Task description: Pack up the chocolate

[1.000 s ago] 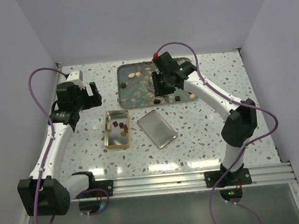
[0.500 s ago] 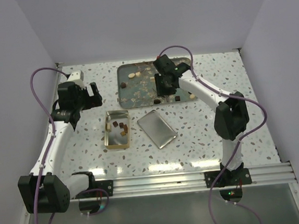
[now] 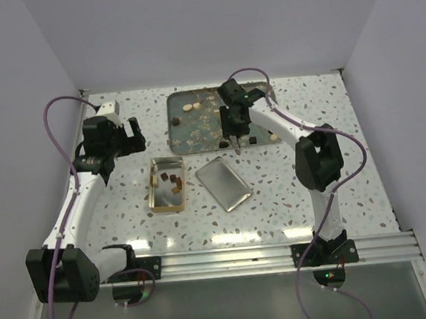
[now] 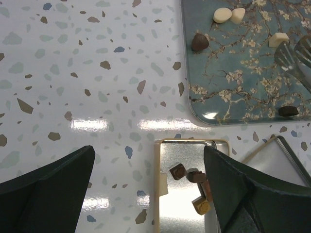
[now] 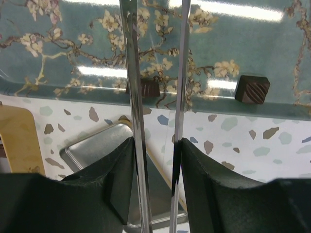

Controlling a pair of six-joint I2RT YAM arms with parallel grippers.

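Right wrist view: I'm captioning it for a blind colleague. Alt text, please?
The right claw's thin metal fingers stand slightly apart over a teal blossom tray's edge, one dark chocolate between them, another further right. Below: a silver lid, a gold tin's corner.

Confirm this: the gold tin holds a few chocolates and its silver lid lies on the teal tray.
No: the top view shows the silver lid on the tabletop beside the gold tin, off the teal tray. The tin does hold chocolates.

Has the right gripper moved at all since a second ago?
Yes. In the top view the right gripper has moved lower, and its tips now reach the near rim of the teal tray.
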